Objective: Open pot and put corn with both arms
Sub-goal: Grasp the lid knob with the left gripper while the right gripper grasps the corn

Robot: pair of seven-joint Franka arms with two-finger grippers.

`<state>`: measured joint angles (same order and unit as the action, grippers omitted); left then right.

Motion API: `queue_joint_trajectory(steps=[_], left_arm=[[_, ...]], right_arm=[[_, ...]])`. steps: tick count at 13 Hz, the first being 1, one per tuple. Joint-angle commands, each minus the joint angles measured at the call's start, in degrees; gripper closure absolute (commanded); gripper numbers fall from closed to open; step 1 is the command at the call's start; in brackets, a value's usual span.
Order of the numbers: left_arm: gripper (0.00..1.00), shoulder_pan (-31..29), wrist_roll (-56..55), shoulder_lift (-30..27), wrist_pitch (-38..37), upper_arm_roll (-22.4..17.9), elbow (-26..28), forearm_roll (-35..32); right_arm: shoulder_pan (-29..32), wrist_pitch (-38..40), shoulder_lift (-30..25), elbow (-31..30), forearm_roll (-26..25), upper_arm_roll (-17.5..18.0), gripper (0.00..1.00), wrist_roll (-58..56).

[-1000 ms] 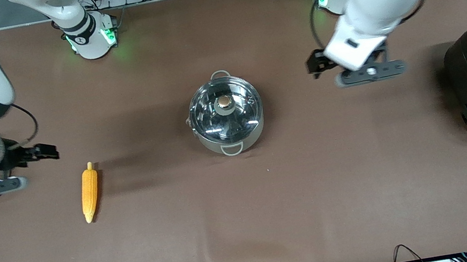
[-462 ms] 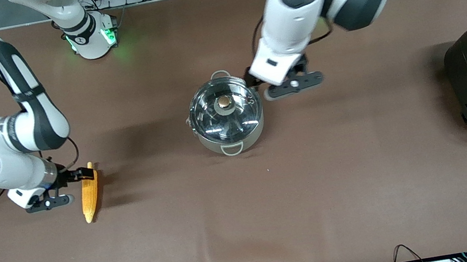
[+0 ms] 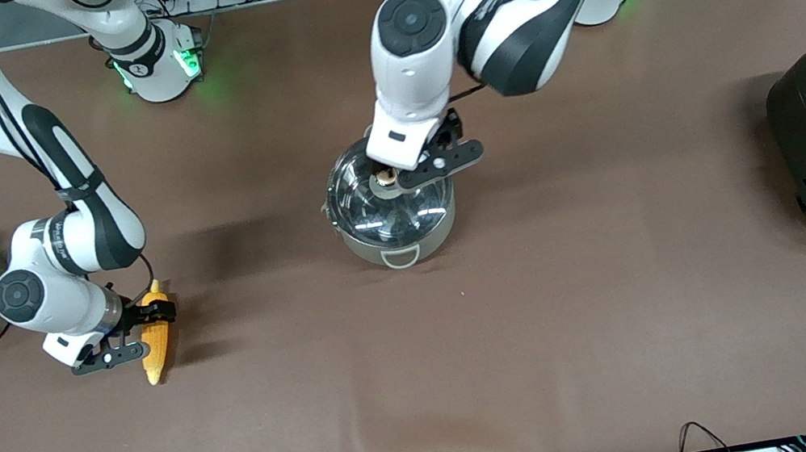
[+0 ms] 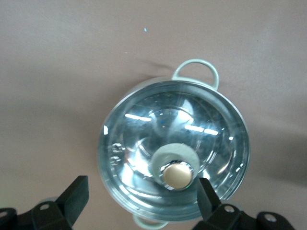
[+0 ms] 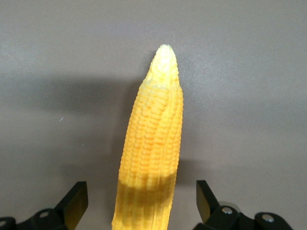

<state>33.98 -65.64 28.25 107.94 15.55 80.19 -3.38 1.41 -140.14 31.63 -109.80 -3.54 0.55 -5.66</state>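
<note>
In half a second I bring the left gripper [image 3: 416, 168], jaws apart, over the pot's [image 3: 393, 211] knob [image 4: 176, 175] mid-table and the right gripper [image 3: 141, 327], jaws apart, astride the corn [image 3: 157, 342], so both grasps are ready.

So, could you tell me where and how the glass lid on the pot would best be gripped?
Probably by the copper-coloured knob, from straight above. The lid is a smooth, shallow glass dome that sits flush in the pot rim, so the raised knob at its centre is the only graspable feature. The left gripper is open over it, though the knob sits close to one finger, so centring first seems wise.
</note>
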Motion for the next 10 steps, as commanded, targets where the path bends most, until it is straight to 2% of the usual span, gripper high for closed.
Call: queue_joint_trajectory(steps=[1, 4, 7, 8, 9, 10], left_arm=[[0.0, 3.5, -4.5, 3.7, 2.6, -1.5, -2.6, -2.9], [0.0, 8.2, -5.8, 5.7, 4.5, -5.2, -2.7, -3.6], [0.0, 9.3, -5.8, 6.7, 4.7, -5.7, -2.6, -3.6], [0.0, 9.3, -5.8, 7.2, 4.7, -5.7, -2.6, -3.6], [0.03, 9.3, -5.7, 7.3, 4.7, -5.7, -2.5, -3.7], [0.07, 9.5, -5.6, 7.4, 4.7, -5.7, -2.4, -4.0]], right_arm=[[0.1, -4.8, 1.1, -1.7, -0.9, 0.1, 0.0, -0.1], [0.4, -4.8, 1.3, -1.7, -0.9, 0.1, 0.0, -0.1], [0.4, -5.0, 1.4, -1.7, -0.9, 0.1, 0.0, -0.1], [0.4, -5.0, 1.3, -1.8, -0.9, 0.1, 0.51, -0.1], [0.4, -5.0, 1.3, -1.8, -0.9, 0.1, 0.93, -0.1], [0.4, -4.9, 1.2, -1.8, -0.9, 0.1, 1.0, -0.1]])
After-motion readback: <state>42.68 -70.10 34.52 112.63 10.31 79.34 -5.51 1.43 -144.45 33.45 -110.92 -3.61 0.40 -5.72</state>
